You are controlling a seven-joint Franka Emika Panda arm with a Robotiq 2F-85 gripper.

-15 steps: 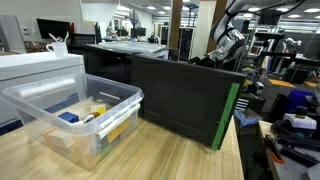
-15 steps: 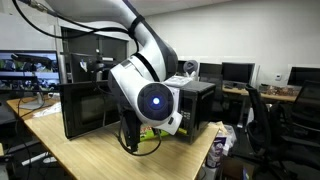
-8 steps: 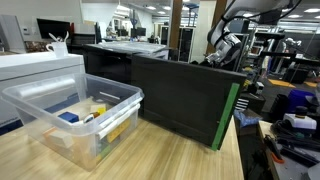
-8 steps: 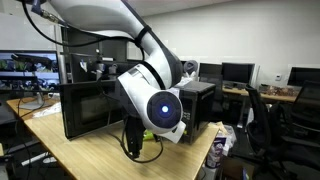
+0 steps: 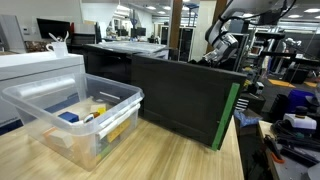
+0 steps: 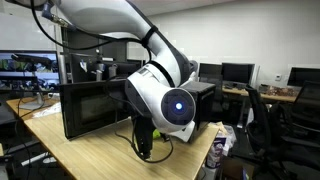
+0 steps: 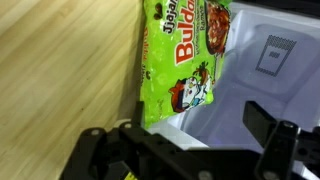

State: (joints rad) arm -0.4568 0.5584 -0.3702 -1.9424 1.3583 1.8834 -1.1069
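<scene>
Even overhead office lighting, soft shadows; wrist view bright, fingers (image 7: 268, 150) blurred dark; exterior views low-resolution, grainy.

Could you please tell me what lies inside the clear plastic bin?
A blue item and a yellow item show inside the clear plastic bin; more items show through its clear sides.

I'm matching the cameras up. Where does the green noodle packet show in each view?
Wrist view: packet at top centre, above the open gripper.
Exterior view: just a green sliver of it under the arm.
Exterior view: not seen; the black box stands before that spot.
Shared landmark: the wooden table.
</scene>
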